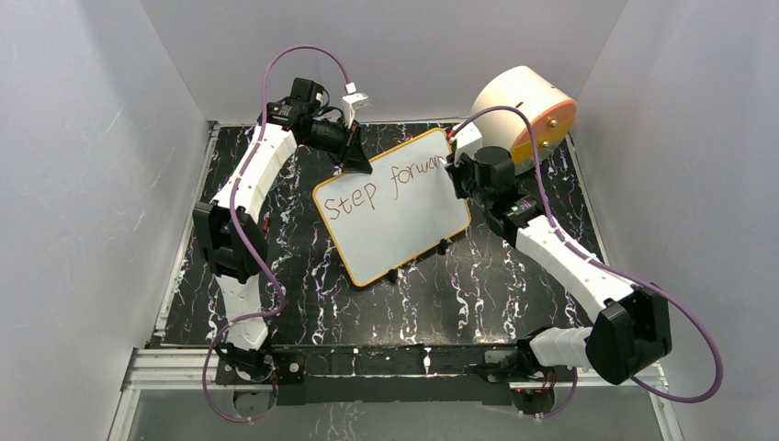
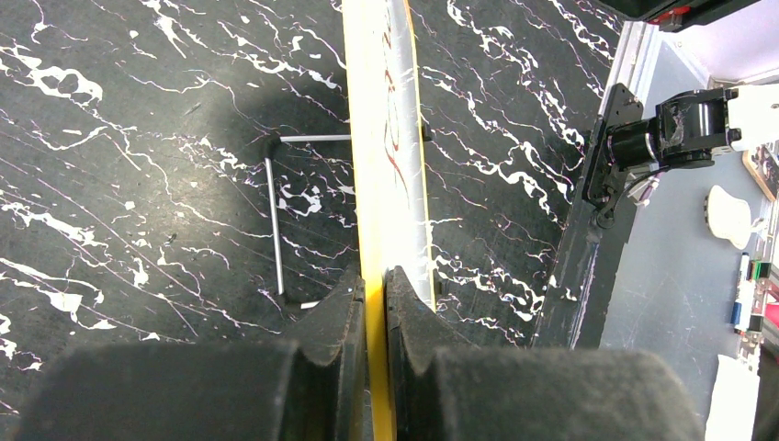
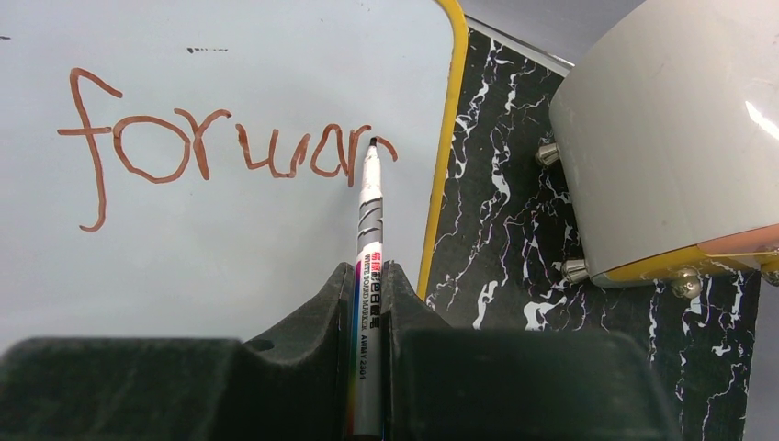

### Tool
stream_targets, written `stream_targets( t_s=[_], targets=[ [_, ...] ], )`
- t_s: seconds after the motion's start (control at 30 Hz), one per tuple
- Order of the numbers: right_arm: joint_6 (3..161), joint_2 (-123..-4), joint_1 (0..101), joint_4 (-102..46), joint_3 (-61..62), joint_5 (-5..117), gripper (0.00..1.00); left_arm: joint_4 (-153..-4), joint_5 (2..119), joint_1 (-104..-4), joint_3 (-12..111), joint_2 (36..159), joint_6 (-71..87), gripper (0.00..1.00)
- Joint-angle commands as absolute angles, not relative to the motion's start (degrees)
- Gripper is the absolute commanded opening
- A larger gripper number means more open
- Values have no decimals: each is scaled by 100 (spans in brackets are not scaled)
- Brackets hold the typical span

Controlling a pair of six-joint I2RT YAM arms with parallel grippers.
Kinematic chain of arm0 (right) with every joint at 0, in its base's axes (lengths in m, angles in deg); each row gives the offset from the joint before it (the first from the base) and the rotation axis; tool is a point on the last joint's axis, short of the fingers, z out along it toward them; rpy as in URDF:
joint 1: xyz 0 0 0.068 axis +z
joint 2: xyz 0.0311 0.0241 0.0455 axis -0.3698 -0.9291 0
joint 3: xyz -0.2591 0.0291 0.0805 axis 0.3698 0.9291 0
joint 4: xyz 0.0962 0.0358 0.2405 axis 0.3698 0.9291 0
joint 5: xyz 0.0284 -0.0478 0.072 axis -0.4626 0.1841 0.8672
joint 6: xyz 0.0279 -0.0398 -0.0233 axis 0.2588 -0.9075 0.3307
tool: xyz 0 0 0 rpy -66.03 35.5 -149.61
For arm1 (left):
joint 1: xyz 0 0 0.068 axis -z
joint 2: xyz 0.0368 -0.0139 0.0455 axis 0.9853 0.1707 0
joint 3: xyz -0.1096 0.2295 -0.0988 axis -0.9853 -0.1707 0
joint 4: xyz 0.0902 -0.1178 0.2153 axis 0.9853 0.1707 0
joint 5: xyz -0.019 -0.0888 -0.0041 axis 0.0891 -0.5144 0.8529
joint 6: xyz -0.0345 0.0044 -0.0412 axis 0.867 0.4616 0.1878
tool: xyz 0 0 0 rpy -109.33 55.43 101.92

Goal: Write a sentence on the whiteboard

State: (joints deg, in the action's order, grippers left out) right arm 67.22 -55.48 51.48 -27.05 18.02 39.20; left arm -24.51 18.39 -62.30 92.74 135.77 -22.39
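Above the table (image 1: pixel 303 303), top view: one whiteboard (image 1: pixel 395 230) rests aslant between two pincers; the left pincer (image 1: pixel 356 158) clamps its far edge left of the middle, probably to steady it against the pen's push; the right pincer (image 1: pixel 457 176) sits at the far-right edge, over the end of the sentence (image 1: pixel 386 193); one line is written, "Step forwar", with the second word unfinished; one round drum (image 1: pixel 525 110) stands just behind the right pincer, apart from the board.

Left wrist view: both fingers are closed narrowly on the yellow frame; the board runs edge-on straight ahead of them; one wire prop (image 2: pixel 276 211) shows to their left, apparently holding the board tilted toward the writing arm.

Right wrist view: the fingers are closed on one marker (image 3: pixel 369 211), with its barrel pointing straight ahead so the tip leads; the tip touches the board at the last stroke of "forwar", just ahead of the fingertips; the frame lies just right of the tip, so the closing letter has little room, and the remaining words probably need a second line.
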Motion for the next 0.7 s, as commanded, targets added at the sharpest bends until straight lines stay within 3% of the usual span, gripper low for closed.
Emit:
stream_targets(
  t_s=[0.0, 0.67],
  targets=[
    [6801, -5519, 5148, -2570, 1682, 4068, 0, -2040, 2085, -5899, 9088, 13670, -2763, 0],
    [6844, -5434, 5129, -2384, 1871, 3664, 0, -2036, 2042, -5890, 9096, 13700, -2768, 0]
  ],
)
